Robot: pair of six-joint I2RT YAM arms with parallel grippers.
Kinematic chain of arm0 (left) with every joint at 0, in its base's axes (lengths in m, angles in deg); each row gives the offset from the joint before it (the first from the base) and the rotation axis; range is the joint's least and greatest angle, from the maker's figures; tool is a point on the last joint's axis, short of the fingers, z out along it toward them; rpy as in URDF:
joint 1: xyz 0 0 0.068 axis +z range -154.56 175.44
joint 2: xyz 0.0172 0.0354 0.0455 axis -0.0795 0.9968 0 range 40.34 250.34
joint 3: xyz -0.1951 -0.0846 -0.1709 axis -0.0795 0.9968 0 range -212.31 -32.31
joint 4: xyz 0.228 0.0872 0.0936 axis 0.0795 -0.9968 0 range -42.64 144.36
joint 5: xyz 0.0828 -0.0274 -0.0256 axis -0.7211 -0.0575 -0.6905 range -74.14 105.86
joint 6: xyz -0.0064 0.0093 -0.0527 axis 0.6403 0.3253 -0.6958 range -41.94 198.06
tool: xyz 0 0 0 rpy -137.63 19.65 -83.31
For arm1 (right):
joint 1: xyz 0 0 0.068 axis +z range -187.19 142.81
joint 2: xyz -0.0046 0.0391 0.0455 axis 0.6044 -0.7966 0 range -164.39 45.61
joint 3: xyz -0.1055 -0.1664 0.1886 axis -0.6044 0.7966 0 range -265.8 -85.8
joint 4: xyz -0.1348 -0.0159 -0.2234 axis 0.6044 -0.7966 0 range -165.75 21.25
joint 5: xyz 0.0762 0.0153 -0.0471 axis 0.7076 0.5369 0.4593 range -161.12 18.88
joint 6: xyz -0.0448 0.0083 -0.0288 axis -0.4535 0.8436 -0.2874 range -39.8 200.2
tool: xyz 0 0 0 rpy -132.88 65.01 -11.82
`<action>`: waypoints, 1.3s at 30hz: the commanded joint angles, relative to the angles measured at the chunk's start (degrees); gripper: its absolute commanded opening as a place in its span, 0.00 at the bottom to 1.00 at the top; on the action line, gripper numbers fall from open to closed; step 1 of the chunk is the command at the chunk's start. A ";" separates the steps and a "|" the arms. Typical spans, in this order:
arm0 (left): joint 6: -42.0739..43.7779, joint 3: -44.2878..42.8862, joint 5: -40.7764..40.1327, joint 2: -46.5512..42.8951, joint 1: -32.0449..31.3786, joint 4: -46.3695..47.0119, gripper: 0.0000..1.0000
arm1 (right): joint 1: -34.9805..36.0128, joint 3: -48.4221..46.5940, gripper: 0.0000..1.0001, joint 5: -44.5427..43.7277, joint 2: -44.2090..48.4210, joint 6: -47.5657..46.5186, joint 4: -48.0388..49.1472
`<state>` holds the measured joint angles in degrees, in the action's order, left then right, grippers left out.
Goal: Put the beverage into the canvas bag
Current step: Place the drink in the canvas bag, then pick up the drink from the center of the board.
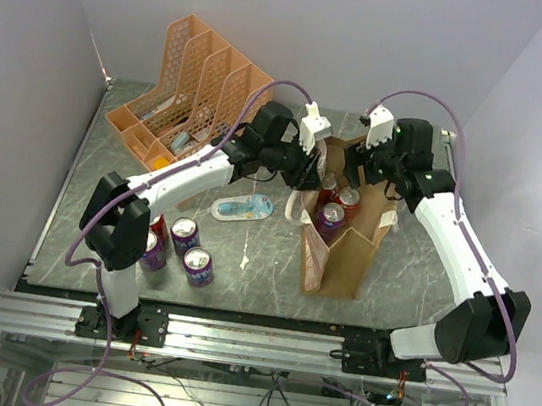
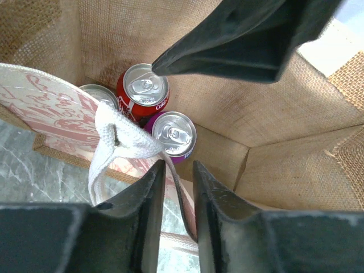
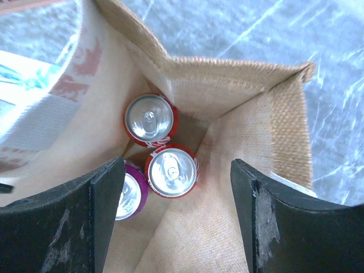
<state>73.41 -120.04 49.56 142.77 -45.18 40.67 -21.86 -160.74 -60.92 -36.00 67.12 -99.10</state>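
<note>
The canvas bag stands open mid-table. Three beverage cans stand upright on its floor: two red ones and a purple one. My left gripper hovers at the bag's left rim. Its fingers stand a narrow gap apart, and the rim's edge below the white handle runs loosely between them. My right gripper hangs over the bag's far end, wide open above the cans, with nothing between its fingers.
More cans stand on the table beside the left arm's base. An orange mesh file organiser sits at the back left. A flat blue-and-white packet lies left of the bag. Walls close in on both sides.
</note>
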 commanded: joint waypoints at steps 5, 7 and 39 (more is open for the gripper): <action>5.00 0.12 1.46 -5.36 0.04 -1.42 0.62 | 1.23 -3.34 0.74 4.79 5.49 -3.47 -5.24; 6.89 0.39 1.64 -7.03 0.48 -2.83 0.72 | 1.57 -2.85 0.74 5.47 7.07 -3.74 -6.27; 17.33 18.63 -5.88 -31.94 29.38 -15.12 0.89 | 4.30 -15.67 0.78 5.21 1.17 1.04 -0.66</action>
<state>89.08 -102.18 44.92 111.63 -18.69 28.08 -18.86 -173.07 -57.95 -33.94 67.97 -101.16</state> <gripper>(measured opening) 0.890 0.776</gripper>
